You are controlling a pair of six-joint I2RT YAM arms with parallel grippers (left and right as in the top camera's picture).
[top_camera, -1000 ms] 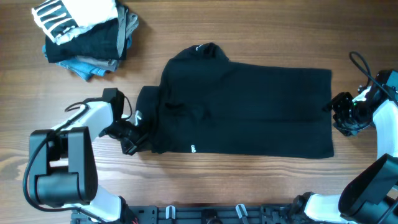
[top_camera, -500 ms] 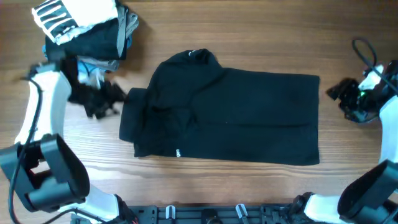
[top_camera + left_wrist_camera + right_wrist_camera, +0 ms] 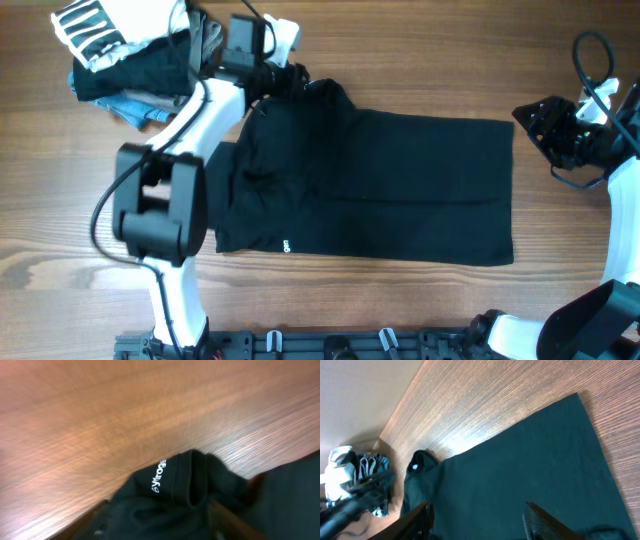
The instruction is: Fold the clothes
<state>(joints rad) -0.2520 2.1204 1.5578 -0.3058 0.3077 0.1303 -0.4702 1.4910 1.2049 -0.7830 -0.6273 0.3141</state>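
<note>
The clothes, one black T-shirt (image 3: 400, 190), lie spread across the middle of the wooden table with the collar at the far left. My left gripper (image 3: 295, 80) hangs over that collar. In the left wrist view its jaws (image 3: 160, 527) stand wide apart, open, above the bunched collar fabric (image 3: 175, 490) with its small white print. My right gripper (image 3: 527, 125) is at the shirt's far right corner, just off the edge. In the right wrist view it (image 3: 480, 522) is open, with the flat black cloth (image 3: 520, 475) below and nothing held.
A pile of folded garments (image 3: 140, 50), topped by a white black-striped one, sits at the far left corner close to my left arm; the pile (image 3: 360, 472) also shows in the right wrist view. Bare wood surrounds the shirt in front and at the right.
My left gripper let go at the shirt's left sleeve, opened, and swung to the far side over the collar. The shirt slid a little leftward. My right gripper shifted slightly toward the far edge.
</note>
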